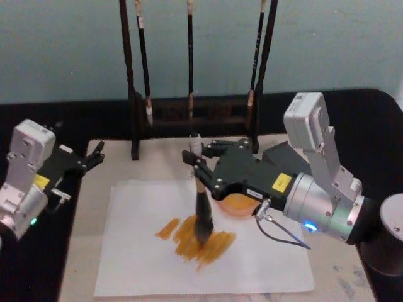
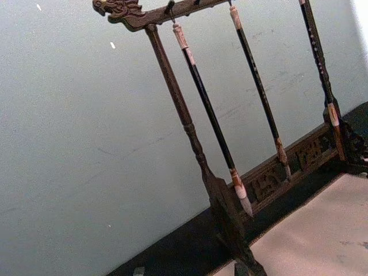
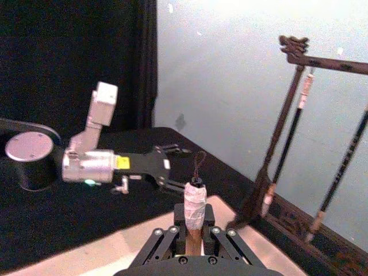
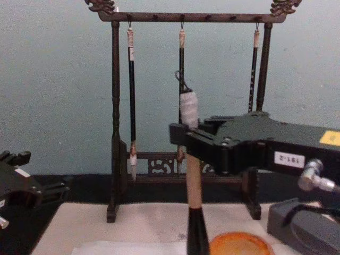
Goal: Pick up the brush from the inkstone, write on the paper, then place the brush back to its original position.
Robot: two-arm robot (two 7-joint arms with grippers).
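A pale teal wall point(image 4: 53, 106) backs the black-covered table point(image 1: 82, 119), a dark curtain point(image 3: 69, 52) beside it.

Your right arm point(image 1: 321, 201) reaches in from the right with its wrist held roughly level. The right gripper point(image 1: 198, 166) points toward the robot's left, and its jaws are closed on the handle of the brush point(image 1: 203, 214), holding it upright with the bristles down. Your left arm point(image 1: 22, 182) sits low at the left side, its left gripper point(image 1: 94, 155) angled forward and inward, jaws apart and holding nothing.
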